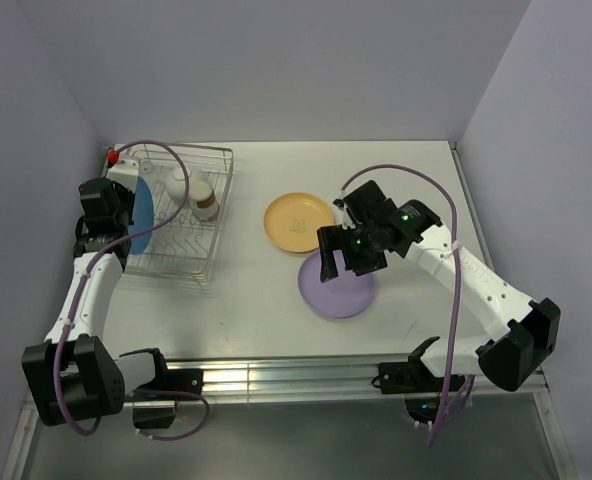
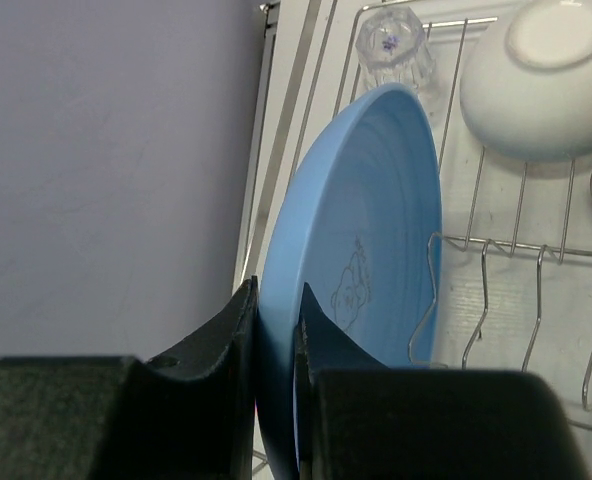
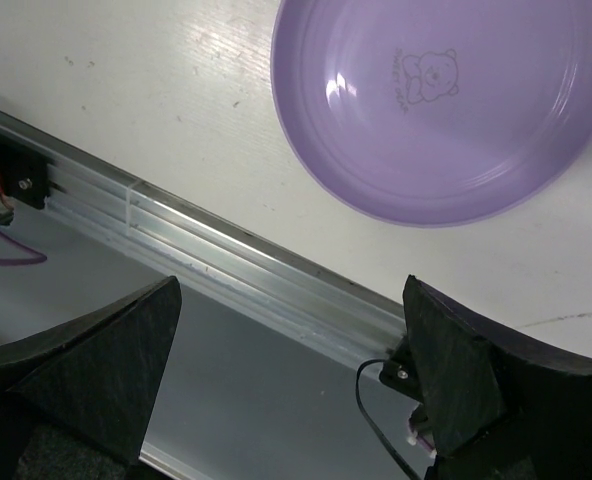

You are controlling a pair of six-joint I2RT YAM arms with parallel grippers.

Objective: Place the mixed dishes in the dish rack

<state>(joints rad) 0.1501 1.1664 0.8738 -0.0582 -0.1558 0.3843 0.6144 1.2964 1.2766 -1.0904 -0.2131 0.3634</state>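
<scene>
Left claw (image 2: 274,300) fills my wrist feed, pinched narrow on the rim of the blue plate (image 2: 376,220). I hold the plate on edge so it can slot between the prongs along the 9 o'clock side of the dish rack (image 1: 223,190). Past it, toward 12 and 1 o'clock, stand the clear glass (image 2: 394,45) and the white bowl (image 2: 541,75), the bowl bottom-up to drain, with the cream cup (image 1: 205,203) beside them. Out on the counter (image 1: 256,300) the yellow-orange plate (image 1: 298,222) lies flat, the purple plate (image 3: 446,110) just at its 5 o'clock. My right claw (image 3: 291,300) hangs spread wide over the purple one's far part, holding nothing; I judge it placed for an edge pinch.
</scene>
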